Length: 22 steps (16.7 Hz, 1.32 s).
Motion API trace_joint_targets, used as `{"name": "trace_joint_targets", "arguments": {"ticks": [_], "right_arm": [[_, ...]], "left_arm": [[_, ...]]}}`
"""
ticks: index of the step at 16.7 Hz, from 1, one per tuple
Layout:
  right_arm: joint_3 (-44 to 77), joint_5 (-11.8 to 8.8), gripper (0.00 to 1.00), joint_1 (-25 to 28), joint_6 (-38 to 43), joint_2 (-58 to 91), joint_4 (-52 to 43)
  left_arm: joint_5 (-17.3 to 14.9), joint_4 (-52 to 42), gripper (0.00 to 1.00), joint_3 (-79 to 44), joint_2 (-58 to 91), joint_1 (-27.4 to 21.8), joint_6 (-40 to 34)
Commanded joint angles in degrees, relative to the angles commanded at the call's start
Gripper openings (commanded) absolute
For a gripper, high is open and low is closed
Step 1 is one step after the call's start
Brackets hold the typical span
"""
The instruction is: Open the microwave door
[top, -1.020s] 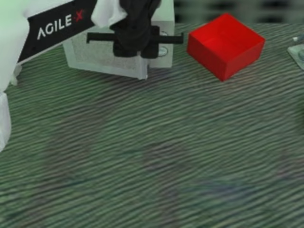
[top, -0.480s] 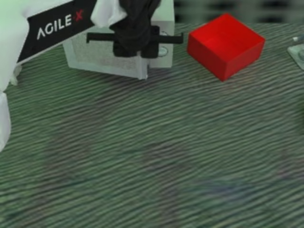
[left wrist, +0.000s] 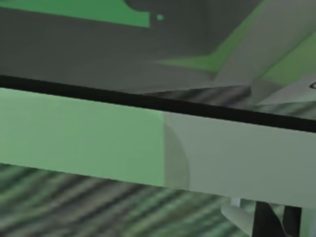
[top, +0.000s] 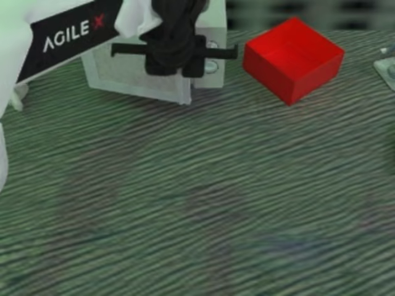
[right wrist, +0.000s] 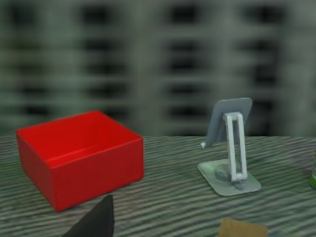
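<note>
The left arm has shifted slightly leftward — its left end effector [top: 174, 54] is at the microwave door [top: 139, 77], near the bench's far-left edge; grip unclear — door barely ajar.

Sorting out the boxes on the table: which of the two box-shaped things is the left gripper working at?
The pale grey-white microwave at the top view's left; the left gripper sits at its door. The red box stands apart, untouched.
</note>
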<state>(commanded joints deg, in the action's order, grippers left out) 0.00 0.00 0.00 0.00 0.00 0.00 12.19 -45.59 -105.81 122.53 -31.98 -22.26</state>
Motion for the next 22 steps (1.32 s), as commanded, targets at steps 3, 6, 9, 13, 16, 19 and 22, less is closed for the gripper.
{"name": "trace_joint_targets", "arguments": {"ticks": [3,6,9,13,16,19,22], "right_arm": [[0.00,0.00,1.00,0.00,0.00,0.00,0.00],[0.00,0.00,1.00,0.00,0.00,0.00,0.00],[0.00,0.00,1.00,0.00,0.00,0.00,0.00],[0.00,0.00,1.00,0.00,0.00,0.00,0.00],[0.00,0.00,1.00,0.00,0.00,0.00,0.00],[0.00,0.00,1.00,0.00,0.00,0.00,0.00],[0.00,0.00,1.00,0.00,0.00,0.00,0.00]], "left_arm": [[-1.46,1.58,0.00,4.52,-2.35,0.66,3.30],[-2.40,3.38,0.00,6.75,-4.56,1.02,5.19],[-2.42,3.44,0.00,6.78,-4.63,1.02,5.23],[-2.42,3.44,0.00,6.78,-4.63,1.02,5.23],[-2.42,3.44,0.00,6.78,-4.63,1.02,5.23],[-2.42,3.44,0.00,6.78,-4.63,1.02,5.23],[-2.42,3.44,0.00,6.78,-4.63,1.02,5.23]]}}
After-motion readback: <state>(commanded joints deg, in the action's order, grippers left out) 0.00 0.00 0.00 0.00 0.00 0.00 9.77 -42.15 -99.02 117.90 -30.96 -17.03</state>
